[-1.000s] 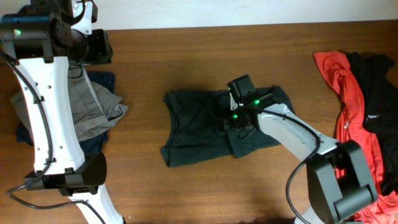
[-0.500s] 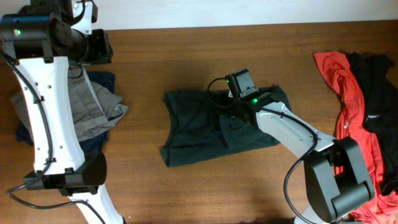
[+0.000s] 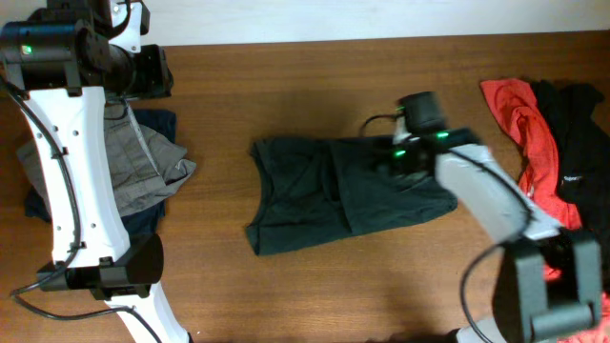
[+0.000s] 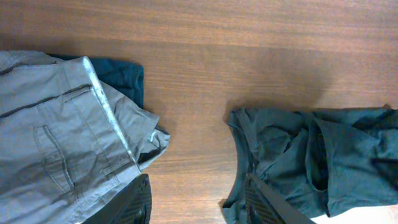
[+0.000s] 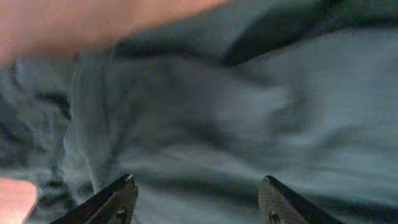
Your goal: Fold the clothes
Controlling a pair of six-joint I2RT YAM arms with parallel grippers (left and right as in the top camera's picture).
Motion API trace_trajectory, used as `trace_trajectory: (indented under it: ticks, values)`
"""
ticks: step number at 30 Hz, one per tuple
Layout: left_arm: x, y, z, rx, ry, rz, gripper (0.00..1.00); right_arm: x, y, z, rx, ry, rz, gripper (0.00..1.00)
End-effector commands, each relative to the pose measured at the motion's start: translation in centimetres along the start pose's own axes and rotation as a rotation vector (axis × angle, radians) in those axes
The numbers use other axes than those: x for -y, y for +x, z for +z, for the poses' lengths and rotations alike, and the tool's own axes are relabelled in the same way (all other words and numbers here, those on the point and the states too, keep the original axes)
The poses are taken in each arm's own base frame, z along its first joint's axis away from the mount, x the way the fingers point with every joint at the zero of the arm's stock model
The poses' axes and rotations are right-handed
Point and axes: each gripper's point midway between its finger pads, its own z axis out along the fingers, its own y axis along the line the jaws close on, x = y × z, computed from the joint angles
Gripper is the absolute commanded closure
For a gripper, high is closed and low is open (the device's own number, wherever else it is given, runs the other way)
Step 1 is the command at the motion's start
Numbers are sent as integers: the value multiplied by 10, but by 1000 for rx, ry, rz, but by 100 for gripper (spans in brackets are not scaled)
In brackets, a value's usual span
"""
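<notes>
Folding stage: judged early; the T-shirt (image 3: 315, 195) is rumpled and partly doubled over, with no clean fold set.
T-shirt location: centre of the table (image 3: 286, 86), flat on the wood.
T-shirt long axis: runs from 9 o'clock to 3 o'clock in the overhead view.
Governing relation: the right gripper (image 5: 198, 183) hangs over the 3 o'clock end of the garment; cloth lies directly beneath it, and the bulk extends toward 9 o'clock.
Nearer arm: right.
Right jaws: released; tips stand wide apart above the fabric, and nothing appears pinched, though the wrist view is blurred.
Right arm pose: reaches from the 4 o'clock edge toward centre, wrist angled down at the cloth.
Left jaws: released, grasping nothing.
Left arm pose: the left gripper (image 4: 198, 177) is parked at 10 o'clock, well apart from the T-shirt, above the grey trousers (image 3: 129, 167).
Other garments: red top (image 3: 524, 133) and black top (image 3: 581, 124) are heaped at 3 o'clock.
Next move, judged: pinch an edge at the 3 o'clock end and carry it toward 9 o'clock.
Risk, judged: catching two layers at once.
</notes>
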Motion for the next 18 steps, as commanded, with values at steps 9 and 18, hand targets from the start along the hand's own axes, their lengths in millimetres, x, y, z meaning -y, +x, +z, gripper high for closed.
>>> trace_trajectory:
  ticks: [9, 18]
  values:
    - [40, 46, 50, -245, 166, 10, 52, 52, -10, -24, -30, -4, 47, 76]
    - [90, 151, 165, -572, 427, -11, 51, 79, 6, -43, -102, -38, 43, 53]
